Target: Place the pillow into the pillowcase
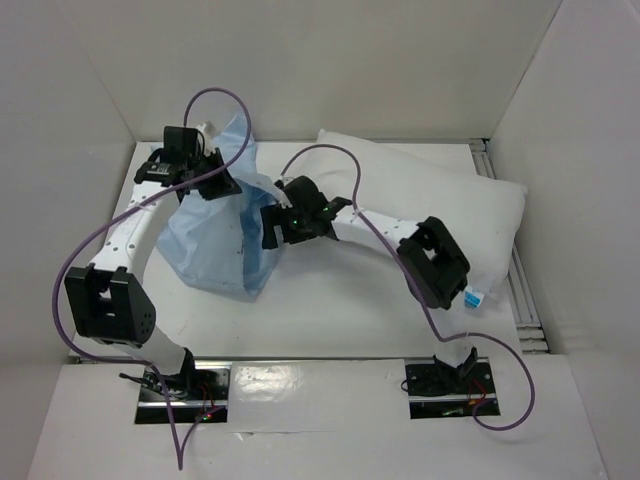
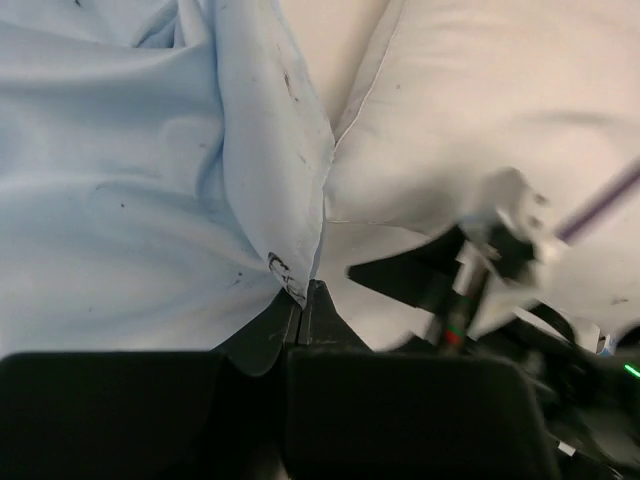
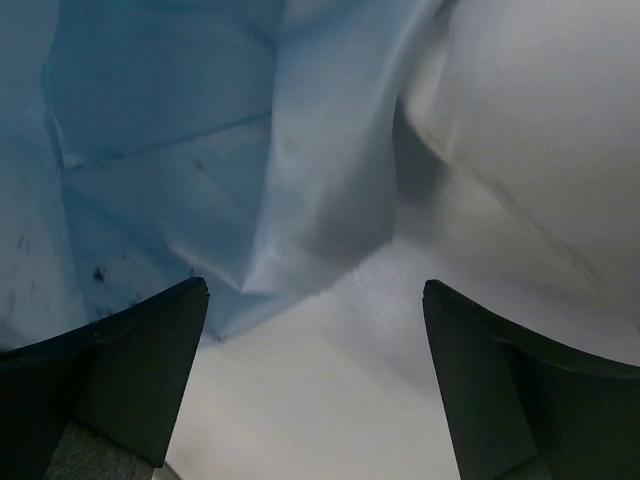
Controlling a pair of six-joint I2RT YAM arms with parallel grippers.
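From above, the pillowcase (image 1: 215, 245) lies bunched near the table's (image 1: 330, 320) far left corner, the pillow (image 1: 460, 200) along the far right edge. Left wrist: the left hand (image 2: 302, 295) pinches the pillowcase hem. Right wrist: the right hand (image 3: 315, 290) is spread, seemingly at the pillowcase's mouth.

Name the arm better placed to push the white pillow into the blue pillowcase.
Right: the right claw is open and empty beside the plump white fabric pillow; the left claw is shut on the thin light-blue fabric pillowcase.
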